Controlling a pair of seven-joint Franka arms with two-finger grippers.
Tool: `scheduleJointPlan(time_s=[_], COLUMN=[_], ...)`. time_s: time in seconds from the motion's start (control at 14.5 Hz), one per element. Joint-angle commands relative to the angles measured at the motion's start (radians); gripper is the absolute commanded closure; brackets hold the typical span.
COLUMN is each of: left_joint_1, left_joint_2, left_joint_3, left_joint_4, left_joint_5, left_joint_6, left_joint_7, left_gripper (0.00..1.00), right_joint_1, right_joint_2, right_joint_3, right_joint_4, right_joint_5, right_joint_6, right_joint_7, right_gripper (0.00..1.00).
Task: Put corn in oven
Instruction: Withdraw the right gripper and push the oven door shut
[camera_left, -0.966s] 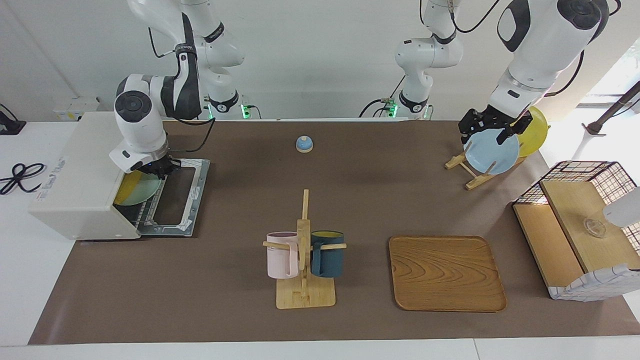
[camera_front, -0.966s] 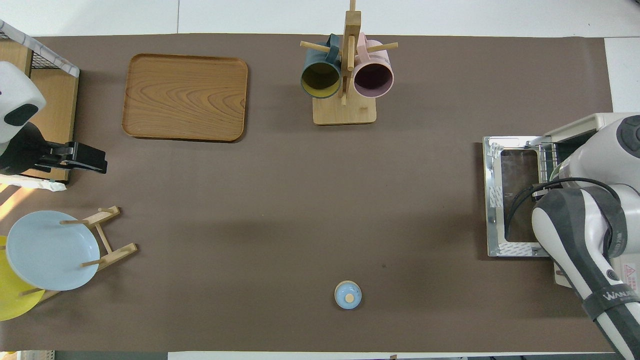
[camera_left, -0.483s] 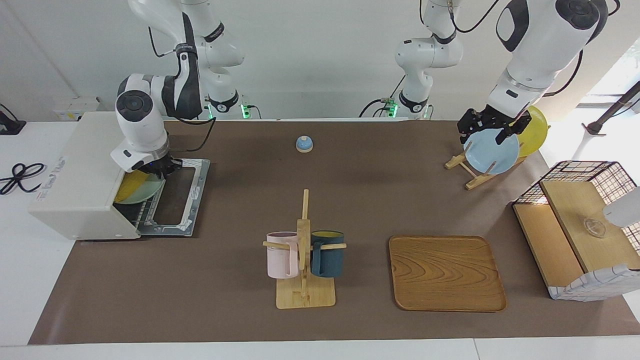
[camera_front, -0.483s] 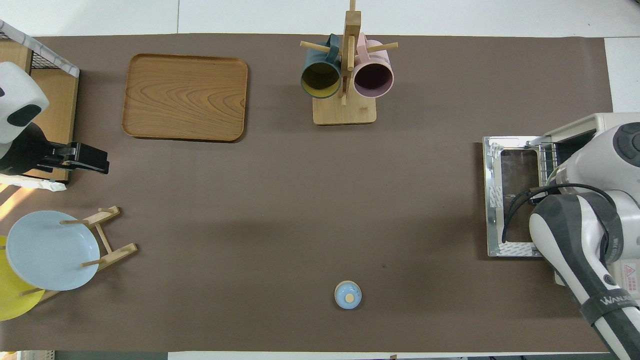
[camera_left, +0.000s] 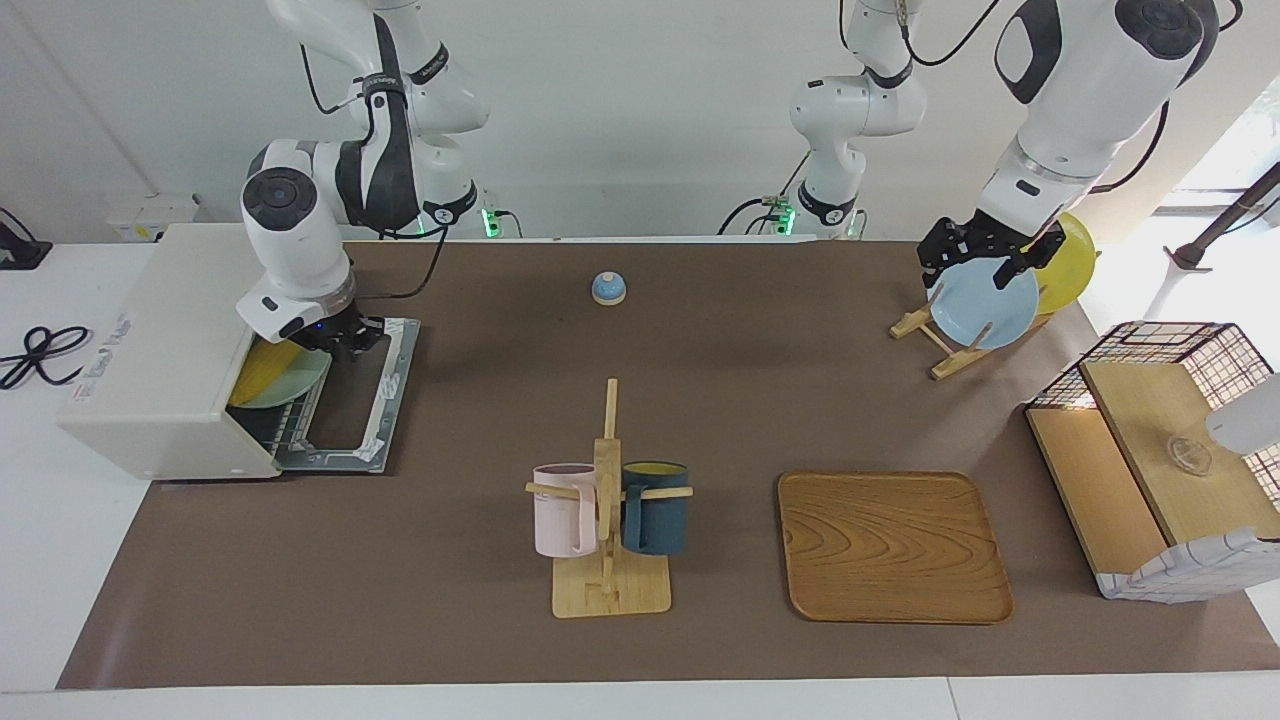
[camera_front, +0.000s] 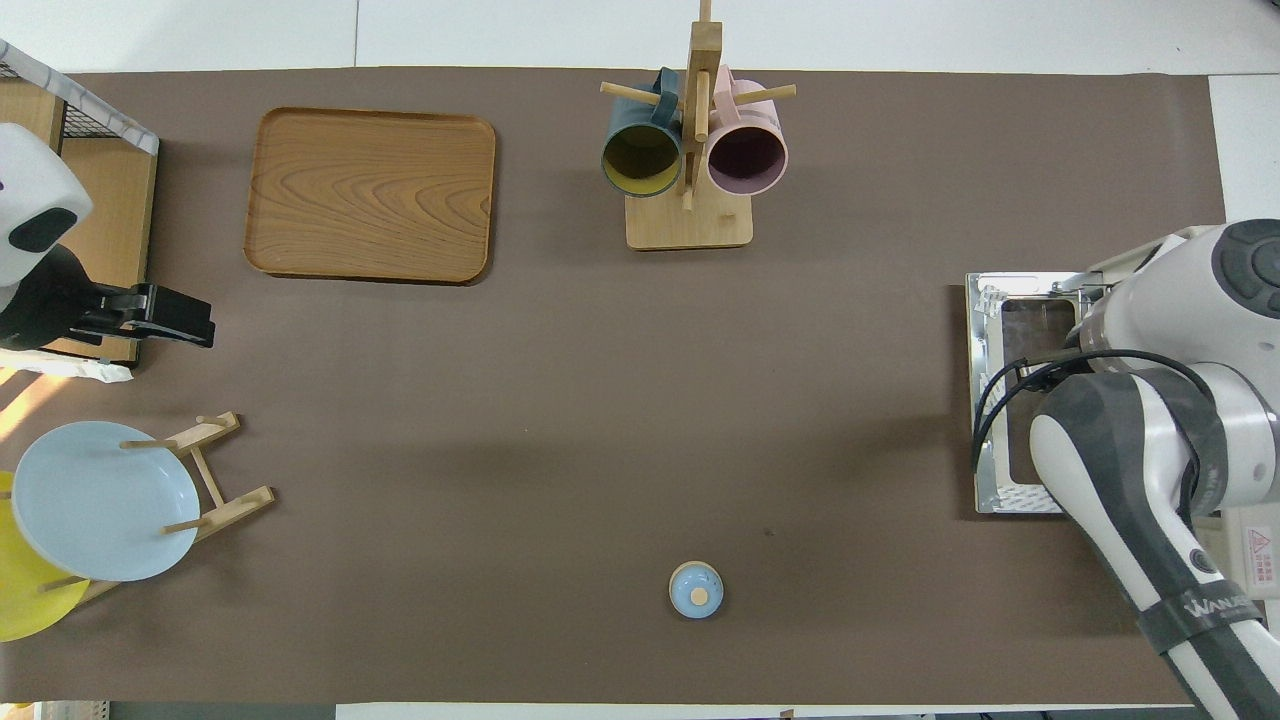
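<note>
The yellow corn (camera_left: 262, 368) lies on a mint plate (camera_left: 300, 385) on the wire rack just inside the off-white oven (camera_left: 150, 350), whose door (camera_left: 360, 400) hangs flat open. My right gripper (camera_left: 345, 342) hovers just outside the oven mouth, over the door's hinge end, apart from the corn. In the overhead view the right arm hides the corn and the plate; only the oven (camera_front: 1160, 255) and its door (camera_front: 1000, 400) show. My left gripper (camera_left: 985, 262) waits open and empty above the plate rack, also seen as the left gripper (camera_front: 195, 328) from overhead.
A blue bell (camera_left: 608, 288) sits mid-table near the robots. A mug tree (camera_left: 608, 500) holds a pink and a dark blue mug, beside a wooden tray (camera_left: 893, 545). A rack holds a blue plate (camera_left: 985, 305) and a yellow plate (camera_left: 1070, 265). A wire-and-wood basket shelf (camera_left: 1160, 450) stands at the left arm's end.
My right gripper has drawn back out of the oven mouth and now hangs over the door. The corn stays on the plate inside. The left arm has barely moved.
</note>
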Motion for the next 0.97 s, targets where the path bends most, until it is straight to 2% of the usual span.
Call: scheduleJointPlan(time_s=[0.0,0.28,0.48,0.9], left_joint_1=[0.008,0.008,0.008,0.008], left_joint_2=[-0.004,-0.004,-0.004,-0.004], left_joint_3=[-0.007,-0.007,-0.007,-0.007], left_joint_4=[0.003,0.002,0.002,0.002], left_joint_5=[0.023,0.023,0.023,0.023], left_joint_6=[-0.003,-0.003,-0.003,-0.003], left_joint_7=[0.007,0.007,0.007,0.007], left_gripper=[0.0,0.0,0.0,0.0], right_joint_1=[0.062,0.087,0.075,0.026], right_joint_2=[0.022,0.079,0.125,0.134], right_joint_3=[0.006,0.008,0.006,0.006], right_joint_4=[-0.025,-0.101,-0.101,-0.147], right_joint_5=[0.027,0.027,0.027,0.027], right_joint_6=[0.064,0.231,0.27,0.311], right_joint_7=[0.106,0.187,0.189,0.16], right_gripper=[1.0,1.0,1.0,1.0])
